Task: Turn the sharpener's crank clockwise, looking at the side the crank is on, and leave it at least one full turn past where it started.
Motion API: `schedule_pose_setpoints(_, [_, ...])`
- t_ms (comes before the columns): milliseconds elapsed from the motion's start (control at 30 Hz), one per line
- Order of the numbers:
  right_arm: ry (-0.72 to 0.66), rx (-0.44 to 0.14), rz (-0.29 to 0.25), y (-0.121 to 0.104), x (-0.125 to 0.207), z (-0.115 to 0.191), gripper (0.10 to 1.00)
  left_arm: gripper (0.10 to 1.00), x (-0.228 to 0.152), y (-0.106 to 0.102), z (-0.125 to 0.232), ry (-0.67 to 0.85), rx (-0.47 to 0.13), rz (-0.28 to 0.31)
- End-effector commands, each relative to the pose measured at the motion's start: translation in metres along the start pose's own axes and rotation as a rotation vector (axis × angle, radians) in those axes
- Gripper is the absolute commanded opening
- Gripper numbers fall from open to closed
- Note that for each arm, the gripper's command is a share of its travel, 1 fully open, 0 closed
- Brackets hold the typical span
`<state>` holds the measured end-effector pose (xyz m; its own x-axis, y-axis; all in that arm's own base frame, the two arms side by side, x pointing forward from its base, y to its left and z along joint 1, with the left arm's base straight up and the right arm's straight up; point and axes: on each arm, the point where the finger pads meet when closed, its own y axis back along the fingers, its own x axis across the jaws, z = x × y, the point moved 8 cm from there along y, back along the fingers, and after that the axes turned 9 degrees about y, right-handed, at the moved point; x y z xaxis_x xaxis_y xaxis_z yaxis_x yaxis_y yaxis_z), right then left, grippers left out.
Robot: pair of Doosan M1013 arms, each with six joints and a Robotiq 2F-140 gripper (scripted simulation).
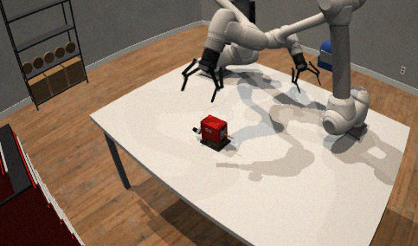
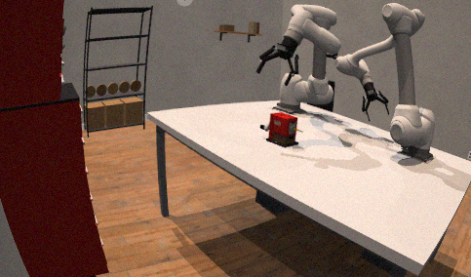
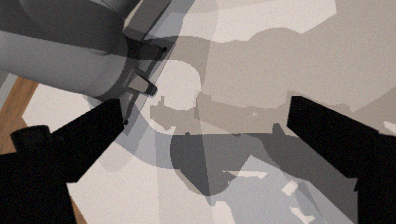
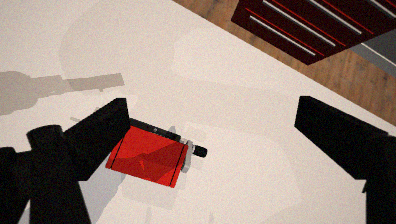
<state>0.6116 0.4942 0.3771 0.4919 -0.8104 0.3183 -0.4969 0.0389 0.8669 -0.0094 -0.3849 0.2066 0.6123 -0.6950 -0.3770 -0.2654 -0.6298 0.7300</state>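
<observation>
The red sharpener (image 1: 212,130) (image 2: 282,126) (image 4: 147,157) stands upright on its dark base on the white table (image 1: 293,199) (image 2: 379,210). Its crank is on the left side in the top and exterior views, with a black knob (image 1: 196,129) (image 2: 263,127) (image 4: 200,151) on a grey arm. A yellow pencil (image 1: 229,136) (image 2: 299,130) sticks out of the opposite side. My right gripper (image 1: 198,95) (image 2: 273,78) (image 4: 212,112) is open and empty, above and behind the sharpener. My left gripper (image 1: 309,87) (image 2: 378,117) (image 3: 205,112) is open and empty, far from the sharpener.
The two arm bases stand at the table's far side. Red drawer cabinets (image 1: 16,216) (image 2: 38,185) (image 4: 300,30) stand beyond the table's edge. A black shelf rack (image 1: 44,45) (image 2: 117,66) with boxes stands by the wall.
</observation>
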Motion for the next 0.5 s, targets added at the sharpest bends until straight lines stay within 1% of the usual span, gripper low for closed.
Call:
schedule_pose_setpoints(0, [-0.001,0.001,0.000,0.0006,0.0004,-0.0003,1.000,1.000,0.0000,0.0004,-0.0002,0.000,0.000,0.001])
schedule_pose_setpoints(467, [-0.009,-0.009,0.003,-0.0036,0.0087,0.0022,1.000,1.000,0.0000,0.0004,-0.0002,0.000,0.000,0.001])
